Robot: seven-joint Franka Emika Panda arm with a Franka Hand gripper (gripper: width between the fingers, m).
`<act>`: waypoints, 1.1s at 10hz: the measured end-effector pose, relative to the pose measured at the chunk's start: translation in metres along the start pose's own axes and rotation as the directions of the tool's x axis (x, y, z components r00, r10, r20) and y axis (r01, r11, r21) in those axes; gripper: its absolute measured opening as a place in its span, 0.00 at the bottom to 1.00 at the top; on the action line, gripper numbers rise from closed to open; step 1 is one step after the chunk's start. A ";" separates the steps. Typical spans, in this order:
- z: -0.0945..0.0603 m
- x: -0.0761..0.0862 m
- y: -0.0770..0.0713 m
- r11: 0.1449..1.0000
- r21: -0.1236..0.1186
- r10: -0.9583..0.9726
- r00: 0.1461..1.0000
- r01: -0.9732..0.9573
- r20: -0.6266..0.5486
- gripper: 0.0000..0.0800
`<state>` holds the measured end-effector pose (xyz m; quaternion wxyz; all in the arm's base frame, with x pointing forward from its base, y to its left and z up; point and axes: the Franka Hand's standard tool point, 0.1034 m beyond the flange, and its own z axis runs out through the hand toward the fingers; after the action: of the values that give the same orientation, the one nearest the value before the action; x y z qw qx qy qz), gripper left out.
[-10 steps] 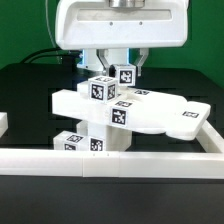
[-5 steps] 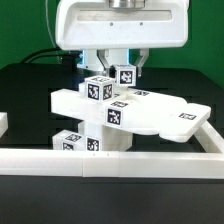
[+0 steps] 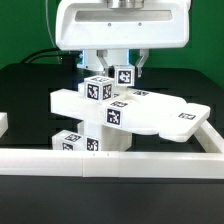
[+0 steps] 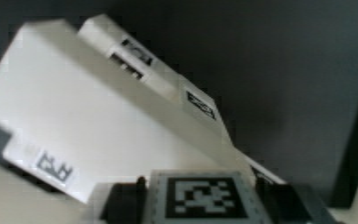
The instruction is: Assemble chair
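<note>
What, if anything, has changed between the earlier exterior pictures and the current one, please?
The partly built chair has shifted slightly to the left. The tool stays at the tagged cube on top of the partly built chair, and the flat slab has shifted slightly left with the chair; the border wall lies as it did.

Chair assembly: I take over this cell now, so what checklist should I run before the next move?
1. Fingers shut on the tagged cube: ok, the cube sits between them.
2. Cube seated on the chair: cannot tell; the exterior view hides its lower face.
3. Chair against the border wall: ok, its lower block sits at the wall.
4. Tags readable: ok in the exterior view; the wrist view shows one tag sharply, the others blurred.
5. Slab level: ok, it looks flat.
</note>
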<state>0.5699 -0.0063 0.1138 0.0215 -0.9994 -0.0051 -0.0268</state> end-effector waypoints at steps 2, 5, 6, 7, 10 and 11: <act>0.002 -0.001 -0.001 0.972 0.022 0.235 0.972 -0.234 -0.012 0.36; 0.002 -0.001 -0.003 0.925 0.026 0.381 0.925 -0.380 -0.009 0.36; 0.001 -0.001 -0.003 0.901 0.029 0.433 0.901 -0.433 -0.008 0.36; 0.000 -0.001 -0.002 0.809 0.057 0.585 0.811 -0.585 0.010 0.36; 0.001 -0.001 -0.003 0.659 0.084 0.747 0.663 -0.747 0.037 0.36; 0.001 -0.001 -0.003 0.674 0.085 0.734 0.678 -0.734 0.036 0.36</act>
<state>0.5687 -0.0031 0.1125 0.0765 -0.9153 0.3951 -0.0164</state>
